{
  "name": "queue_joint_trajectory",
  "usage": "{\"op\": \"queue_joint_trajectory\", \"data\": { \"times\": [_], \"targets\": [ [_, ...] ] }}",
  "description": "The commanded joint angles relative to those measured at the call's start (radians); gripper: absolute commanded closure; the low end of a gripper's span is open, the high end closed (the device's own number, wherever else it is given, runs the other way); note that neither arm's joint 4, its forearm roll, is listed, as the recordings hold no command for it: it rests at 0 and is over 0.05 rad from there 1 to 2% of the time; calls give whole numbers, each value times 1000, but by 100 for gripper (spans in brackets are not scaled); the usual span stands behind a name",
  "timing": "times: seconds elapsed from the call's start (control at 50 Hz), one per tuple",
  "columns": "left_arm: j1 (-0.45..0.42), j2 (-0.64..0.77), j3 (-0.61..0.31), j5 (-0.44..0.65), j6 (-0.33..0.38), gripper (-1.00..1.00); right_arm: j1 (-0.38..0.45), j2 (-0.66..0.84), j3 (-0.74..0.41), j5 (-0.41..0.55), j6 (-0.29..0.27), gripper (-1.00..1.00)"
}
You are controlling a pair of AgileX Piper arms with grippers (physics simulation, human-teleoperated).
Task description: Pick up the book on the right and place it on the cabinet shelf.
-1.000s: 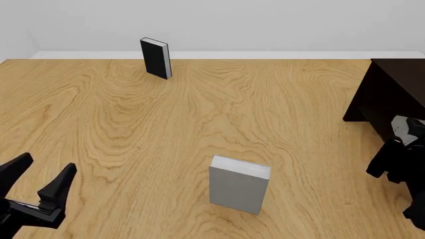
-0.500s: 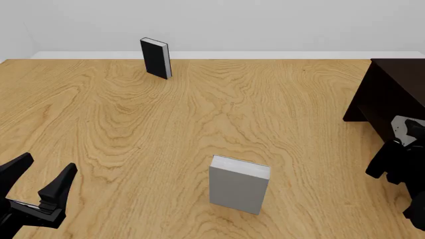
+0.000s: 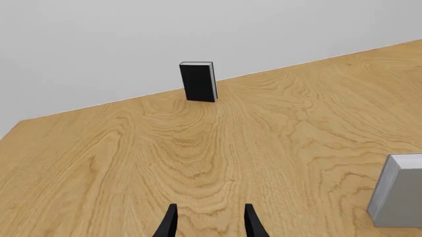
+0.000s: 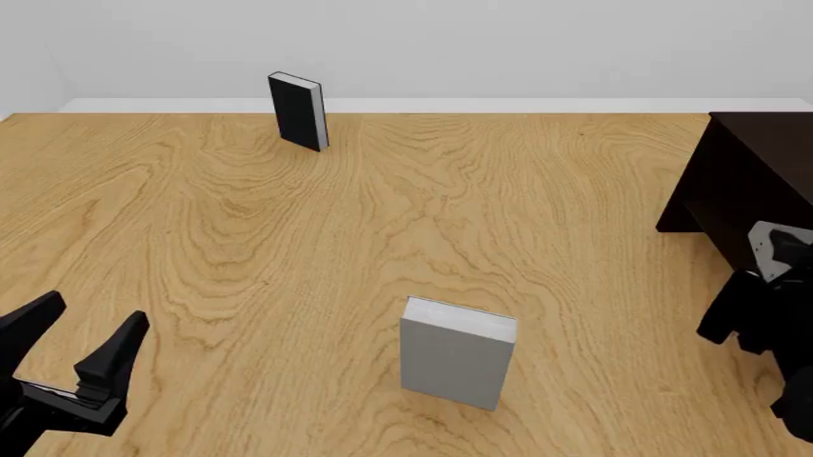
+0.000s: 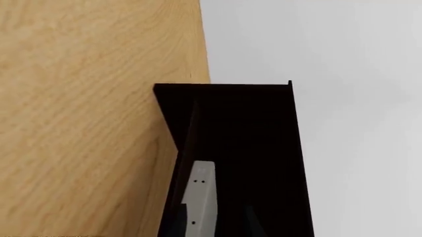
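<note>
1. Front view shows the plain light-grey hardback book with white page edges [image 4: 458,352] standing upright on the light wooden table [image 4: 381,219], near the front edge at about six o'clock, well apart from everything else.
2. It is probably a stiff, fairly light slab with smooth covers that could slip. Being thin and standing on its lower edge, it looks easy to topple with a sideways nudge.
3. The best hold is likely across its thickness, one finger on each cover, high up near the top edge, so the pinch squeezes the covers together.
4. The large blocky cabinet of almost black wood [image 4: 743,190] stands at about three o'clock, at the table's right edge.
5. The black-covered book [image 4: 299,111] stands upright far off at about eleven o'clock, and plays no part.
6. The right gripper [image 4: 763,309] sits low at about four o'clock, just in front of the cabinet and well apart from the grey book. Its wrist view looks into the dark cabinet, with a pale book [image 5: 199,197] showing. Whether its jaws stand wide or narrow cannot be told.
7. The left gripper [image 4: 70,347] rests at about eight o'clock, fingers spread wide with nothing between them, well apart from the grey book.
8. The pick-up seems already done.
</note>
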Motion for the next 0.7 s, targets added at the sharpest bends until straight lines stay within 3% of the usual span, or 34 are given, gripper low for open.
{"op": "queue_joint_trajectory", "data": {
  "times": [0.02, 0.16, 0.18, 0.68, 0.7],
  "targets": [
    [0, 5, 0, -5, -2, -100, 38, 54, 22, 6, -17, -100],
    [-2, -4, 0, 4, -2, -100, 60, 75, 9, 6, -36, -100],
    [-2, -3, 0, 4, 1, -100, 64, 65, 2, 13, -18, -100],
    [-3, 20, 0, -13, -3, -100, 162, 48, -72, 85, -36, -100],
    [-3, 21, 0, -14, -2, -100, 171, 28, -80, 108, -17, -100]
  ]
}}
